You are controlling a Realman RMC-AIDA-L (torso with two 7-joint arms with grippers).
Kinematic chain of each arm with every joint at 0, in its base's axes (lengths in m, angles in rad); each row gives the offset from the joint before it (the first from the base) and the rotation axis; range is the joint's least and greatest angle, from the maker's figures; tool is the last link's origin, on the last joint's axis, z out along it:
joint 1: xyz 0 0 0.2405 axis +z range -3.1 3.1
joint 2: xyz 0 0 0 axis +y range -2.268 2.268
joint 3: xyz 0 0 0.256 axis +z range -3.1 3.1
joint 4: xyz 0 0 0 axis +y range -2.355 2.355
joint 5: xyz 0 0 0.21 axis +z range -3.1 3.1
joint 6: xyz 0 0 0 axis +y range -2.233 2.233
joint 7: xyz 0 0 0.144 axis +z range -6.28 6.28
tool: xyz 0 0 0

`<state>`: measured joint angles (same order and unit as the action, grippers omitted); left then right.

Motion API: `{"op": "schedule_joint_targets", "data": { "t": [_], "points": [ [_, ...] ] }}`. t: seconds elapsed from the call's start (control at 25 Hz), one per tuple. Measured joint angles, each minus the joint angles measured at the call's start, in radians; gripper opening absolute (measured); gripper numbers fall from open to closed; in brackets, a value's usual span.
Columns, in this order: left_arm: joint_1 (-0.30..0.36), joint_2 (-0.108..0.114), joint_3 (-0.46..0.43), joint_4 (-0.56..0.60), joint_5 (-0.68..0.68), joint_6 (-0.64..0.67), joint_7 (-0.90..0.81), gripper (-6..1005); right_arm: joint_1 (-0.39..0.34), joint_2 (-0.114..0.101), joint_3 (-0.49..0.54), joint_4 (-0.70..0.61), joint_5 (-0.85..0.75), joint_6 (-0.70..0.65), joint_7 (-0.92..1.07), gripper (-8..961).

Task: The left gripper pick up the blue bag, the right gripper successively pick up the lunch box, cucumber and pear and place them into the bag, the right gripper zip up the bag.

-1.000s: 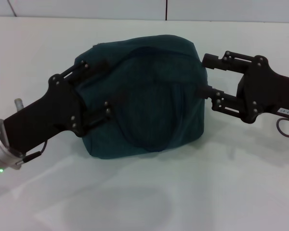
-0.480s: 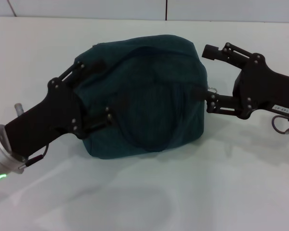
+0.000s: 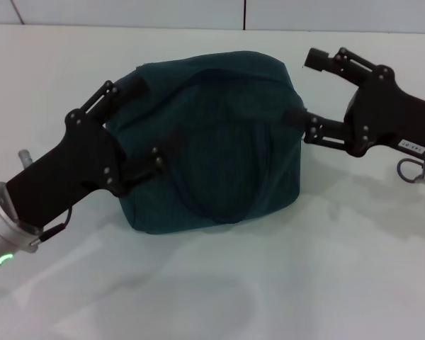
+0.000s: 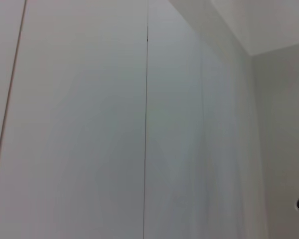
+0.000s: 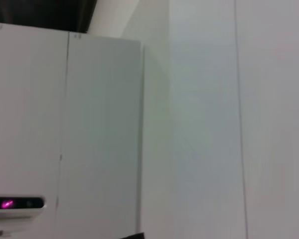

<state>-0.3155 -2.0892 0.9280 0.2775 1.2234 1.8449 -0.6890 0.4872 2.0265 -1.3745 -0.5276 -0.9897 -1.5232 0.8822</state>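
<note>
— On the white tabletop (image 3: 326,269), what is being seen?

— The blue bag (image 3: 212,142) is being seen in the middle of the tabletop, lying there all puffed up. No lunch box, cucumber or pear is being shown anywhere outside it, so they are probably packed inside already.

— Which step is being done, then?

— The zipping step, it is being guessed. The mouth of the bag looks closed, with no silver lining being shown. So the job is being judged as nearly finished, or finished.

— How is the left hand (image 3: 138,124) being held?

— It is spread wide. Both fingers are being held in the air above the left part of the bag. The bag is not being held or touched.

— And the right hand (image 3: 301,88)?

— It is spread too. Its near fingertip is hovering above the bag's right end, and the far finger is poking into empty air above. Nothing is being pinched. The zipper pull cannot be made out.

— What is being called for next?

— If the zipper is fully shut, both hands only need to be drawn away. If not, the pull must be found and pinched again.

— Which way is the bag pointing?

— Its long side is being laid left to right, from one hand toward the other, with the loop handle draped over the front.
</note>
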Motion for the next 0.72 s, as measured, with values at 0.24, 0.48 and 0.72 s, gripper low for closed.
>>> {"op": "schedule_joint_targets", "data": {
  "t": [0.24, 0.48, 0.72],
  "points": [
    [-0.015, -0.001, 0.0, -0.014, 0.0, 0.0, 0.002, 893, 0.0, 0.002, -0.016, 0.028, 0.047, -0.006, -0.04, 849],
    [-0.023, -0.003, 0.0, -0.036, -0.002, 0.0, 0.002, 893, 0.004, 0.001, -0.034, 0.06, 0.075, -0.015, -0.06, 850],
    [-0.03, -0.004, 0.003, -0.05, 0.002, 0.0, 0.002, 893, 0.002, 0.001, -0.038, 0.077, 0.075, -0.017, -0.061, 850]
  ]
}}
